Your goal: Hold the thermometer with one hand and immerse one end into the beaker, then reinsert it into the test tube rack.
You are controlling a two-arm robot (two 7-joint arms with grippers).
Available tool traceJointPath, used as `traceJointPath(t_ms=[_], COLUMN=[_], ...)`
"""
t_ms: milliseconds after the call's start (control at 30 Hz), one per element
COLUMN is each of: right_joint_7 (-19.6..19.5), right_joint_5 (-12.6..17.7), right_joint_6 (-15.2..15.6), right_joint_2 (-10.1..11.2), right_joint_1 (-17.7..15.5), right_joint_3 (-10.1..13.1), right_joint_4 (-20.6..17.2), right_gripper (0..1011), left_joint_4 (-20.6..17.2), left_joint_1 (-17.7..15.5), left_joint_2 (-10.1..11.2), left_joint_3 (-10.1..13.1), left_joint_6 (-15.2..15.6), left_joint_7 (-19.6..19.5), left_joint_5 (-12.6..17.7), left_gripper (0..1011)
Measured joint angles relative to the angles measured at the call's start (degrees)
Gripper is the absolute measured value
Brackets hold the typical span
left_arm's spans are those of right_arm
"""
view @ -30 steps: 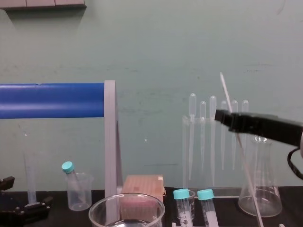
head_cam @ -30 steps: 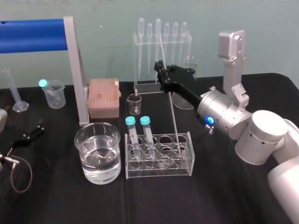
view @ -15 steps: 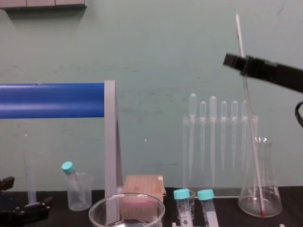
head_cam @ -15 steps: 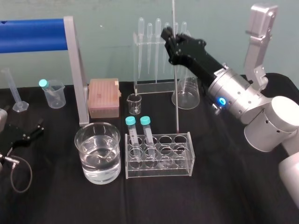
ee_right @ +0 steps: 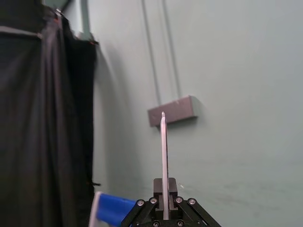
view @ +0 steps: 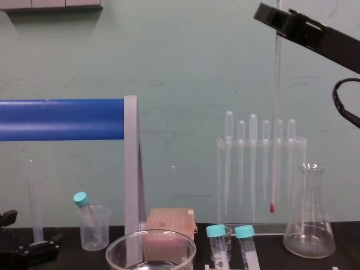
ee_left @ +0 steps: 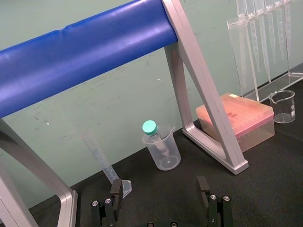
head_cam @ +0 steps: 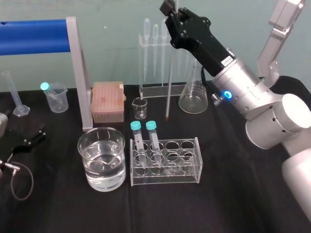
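Head view: the right hand (head_cam: 171,10) is raised high at the back, gripping the thermometer (head_cam: 169,73). The rod hangs almost upright, its top cut off by the frame's upper edge. Its red tip is in the air behind the test tube rack (head_cam: 165,161), well apart from the water-filled beaker (head_cam: 102,158) on the black desk (head_cam: 233,194). The left hand (head_cam: 28,140) lies at the desk's left edge, partly cut off.

Left wrist view: the left hand (ee_left: 158,198) is spread open with nothing between its fingers (ee_left: 115,193).

Right wrist view: the right hand (ee_right: 164,191) is closed on the thermometer (ee_right: 163,161); the lower rod is hidden.

Chest view: the thermometer (view: 276,112) hangs before the pipettes (view: 252,157), its red tip beside the conical flask (view: 309,225). Only the beaker (view: 151,246) rim shows.
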Motion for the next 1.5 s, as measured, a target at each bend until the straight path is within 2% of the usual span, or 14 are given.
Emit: traceJointPath(t_ms=[233, 367, 667, 967, 1500], right_joint_7=[6.12, 8.53, 12.84, 16.00, 20.47], right_joint_5=[2.46, 3.35, 5.65, 7.66, 8.96], right_joint_6=[-4.23, -5.13, -5.96, -6.03, -6.39], right_joint_2=[-0.91, -1.31, -2.37, -3.94, -7.14], right_joint_1=[2.42, 3.67, 5.97, 8.86, 13.13], right_joint_3=[-2.87, -4.60, -7.98, -11.24, -14.89], right_joint_4=[2.83, 4.22, 7.23, 12.28, 21.43], right_gripper=[55, 56, 56, 56, 55], left_joint_4=[0.00, 0.00, 0.00, 0.00, 0.00], left_joint_1=[0.00, 0.00, 0.00, 0.00, 0.00], left_joint_2=[0.00, 0.00, 0.00, 0.00, 0.00], left_joint_3=[0.00, 0.00, 0.00, 0.00, 0.00], left_joint_6=[0.00, 0.00, 0.00, 0.00, 0.00], left_joint_7=[0.00, 0.00, 0.00, 0.00, 0.00], left_joint_5=[0.00, 0.00, 0.00, 0.00, 0.00], left_gripper=[1008, 1008, 1008, 1008, 1008])
